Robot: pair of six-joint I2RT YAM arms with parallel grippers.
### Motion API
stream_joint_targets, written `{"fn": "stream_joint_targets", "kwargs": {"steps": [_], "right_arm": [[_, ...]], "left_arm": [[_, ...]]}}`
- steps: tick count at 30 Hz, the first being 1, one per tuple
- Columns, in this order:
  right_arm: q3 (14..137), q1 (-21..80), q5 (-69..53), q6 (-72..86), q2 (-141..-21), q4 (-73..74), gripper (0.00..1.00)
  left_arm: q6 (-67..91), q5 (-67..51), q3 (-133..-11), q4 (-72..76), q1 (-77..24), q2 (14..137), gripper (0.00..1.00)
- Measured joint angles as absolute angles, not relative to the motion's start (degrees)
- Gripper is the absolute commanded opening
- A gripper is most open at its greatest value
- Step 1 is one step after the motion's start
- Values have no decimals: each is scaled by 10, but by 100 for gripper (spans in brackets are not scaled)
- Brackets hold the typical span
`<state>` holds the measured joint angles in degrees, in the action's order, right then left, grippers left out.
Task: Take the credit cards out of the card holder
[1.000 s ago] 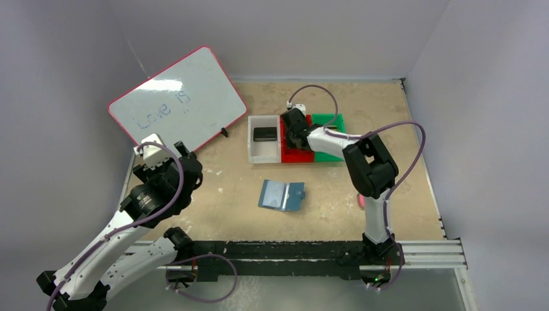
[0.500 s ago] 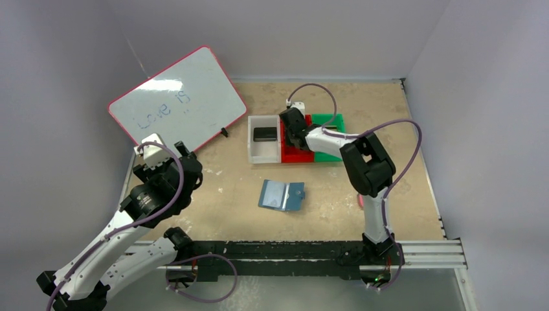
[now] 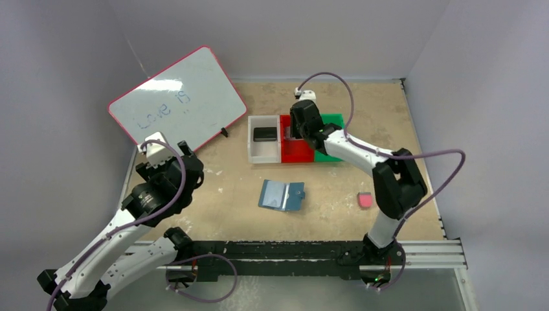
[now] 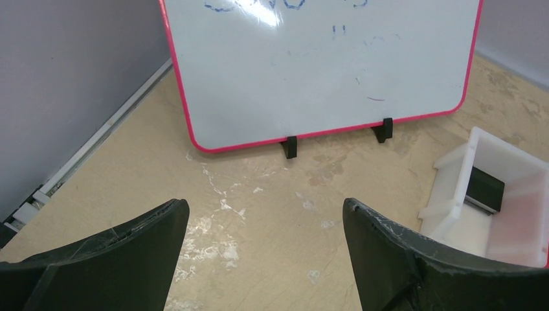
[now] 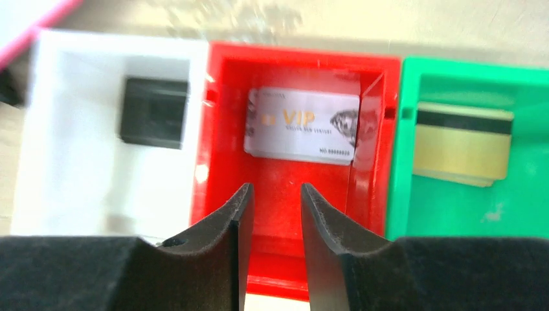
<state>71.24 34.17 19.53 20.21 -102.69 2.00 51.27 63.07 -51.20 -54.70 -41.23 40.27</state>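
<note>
Tan chipboard counter (image 3: pixel 336 188) carries everything, and the biggest thing on it is one whiteboard (image 3: pixel 178 97) with a pink rim. It stands tilted on two little black feet at the far left, with faint blue writing on it.

Two arms next. The left fingers (image 4: pixel 129 246) are spread wide with nothing between them, hanging over bare counter and facing the whiteboard's bottom edge. The right arm reaches out to the far side, and the right fingers (image 5: pixel 226 246) sit above the middle bin. They stand slightly apart with a narrow gap and pinch nothing.

Three bins stand in a row, touching side by side: white bin (image 5: pixel 78 181), red bin (image 5: pixel 285 188), green bin (image 5: pixel 453 207).

One card holder (image 3: pixel 281 195), slate blue, lies open and flat near the middle of the counter. It's on the near side of the bins and well apart from both sets of fingers. I can't make out any card in its pockets from the top view.

Credit cards: I count three, one per bin. The black card (image 5: pixel 154 122) is in the white one. The silvery card (image 5: pixel 303 124), with gold "VIP" lettering, lies flat in the red one just past the right fingertips, not touched. The gold card (image 5: pixel 463 150), with a dark stripe, is in the green one, and I can't tell whether another lies under it.

Smallest is one pink block (image 3: pixel 365 200) on the counter by the right arm's elbow.
</note>
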Motion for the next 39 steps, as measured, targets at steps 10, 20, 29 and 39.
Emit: {"fn": "stream_joint_targets", "kwargs": {"steps": [10,20,29,39], "right_arm": [[617,366,185,249,-850,-11,51],[614,596,307,426,-870,93,49],[614,678,332,575,-988,175,54],[630,679,352,619,-1020,216,55]], "left_arm": [[483,596,-512,-526,-406,425,91],[481,591,-512,-519,-389,437,91],[469,583,-512,-512,-372,442,91],[466,572,-512,-505,-367,447,91]]}}
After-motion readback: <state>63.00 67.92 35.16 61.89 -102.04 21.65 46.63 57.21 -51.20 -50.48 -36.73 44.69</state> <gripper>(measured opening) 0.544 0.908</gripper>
